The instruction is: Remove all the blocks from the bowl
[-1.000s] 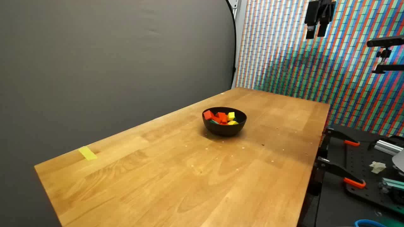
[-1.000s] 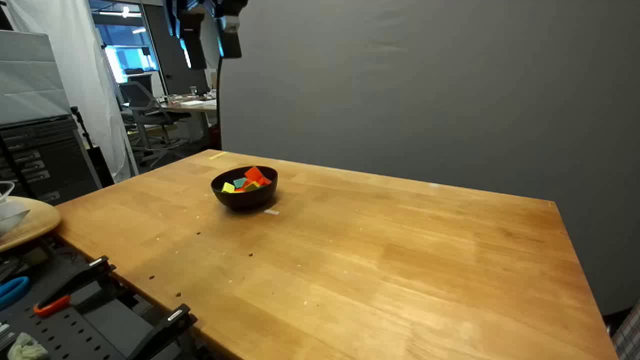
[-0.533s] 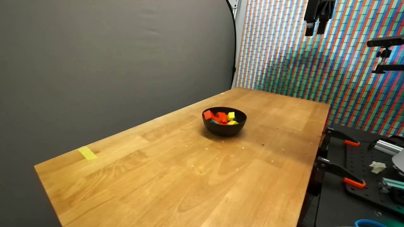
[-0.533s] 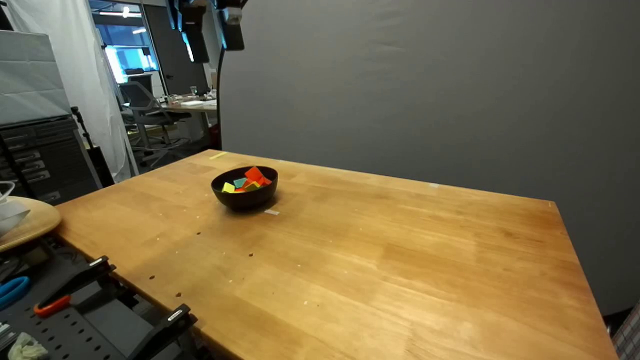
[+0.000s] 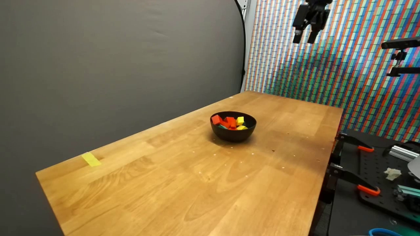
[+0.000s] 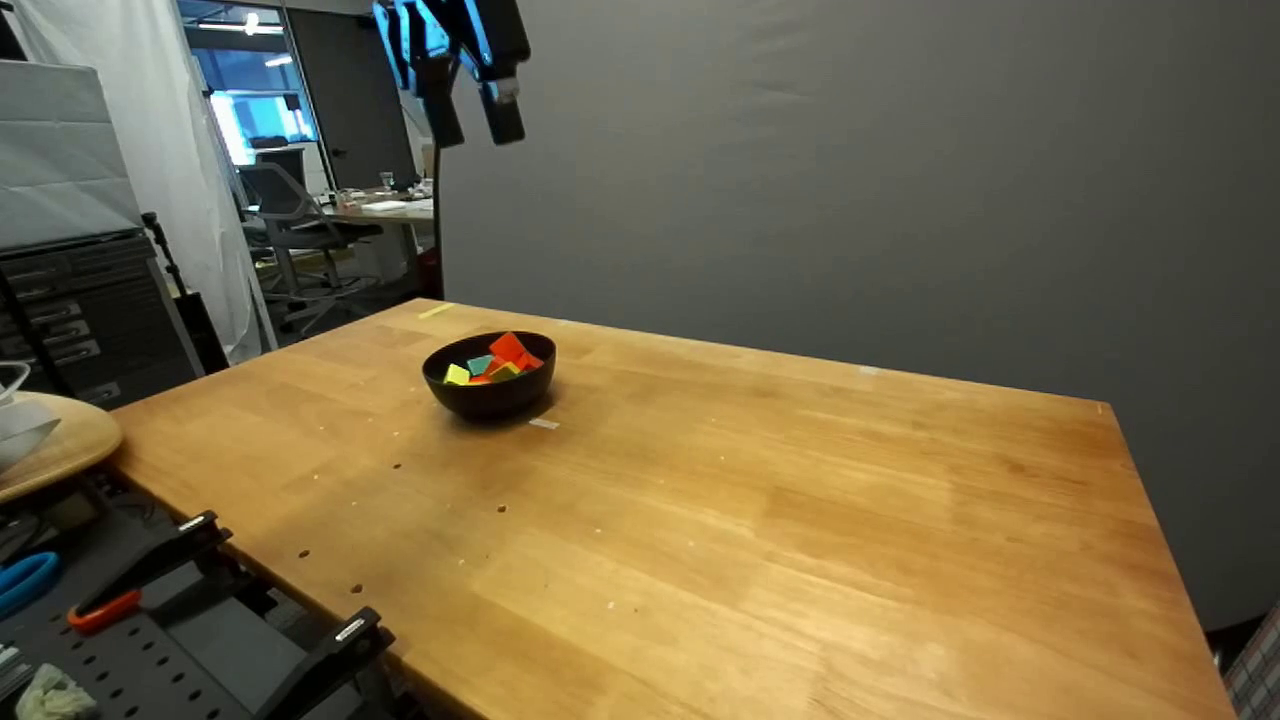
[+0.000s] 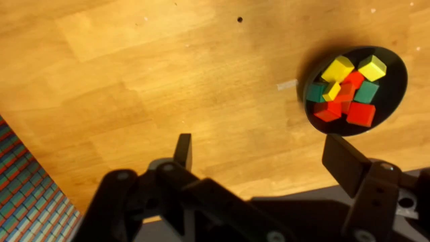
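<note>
The round black bowl point(image 5: 232, 135) stands upright on the wooden table, visible in both exterior views. Inside it lies a heap of blocks; from above, in the wrist view, I make out red blocks point(image 7: 361, 114), yellow blocks point(image 7: 373, 68), green blocks point(image 7: 367, 91) and an orange-red block point(image 7: 345, 92). Some are partly covered by others. My gripper point(image 5: 304, 40) hangs high above the table, well clear of the bowl. Its fingers are spread wide with only air between them. In the wrist view the bowl point(image 7: 389, 87) appears beyond the right-hand finger of the gripper point(image 7: 258, 135).
Bare wood of the table point(image 5: 164, 183) surrounds the bowl. A flat yellow tape strip point(image 5: 91, 159) is stuck near one edge. Black clamps point(image 6: 325, 660) grip another edge, with a round wooden board point(image 6: 85, 450) beside the table. A grey backdrop point(image 6: 850, 200) rises behind.
After rising slightly, my gripper has swung sideways toward the bowl and come a little lower, its fingers tilted differently. Bowl and blocks have stayed put.
</note>
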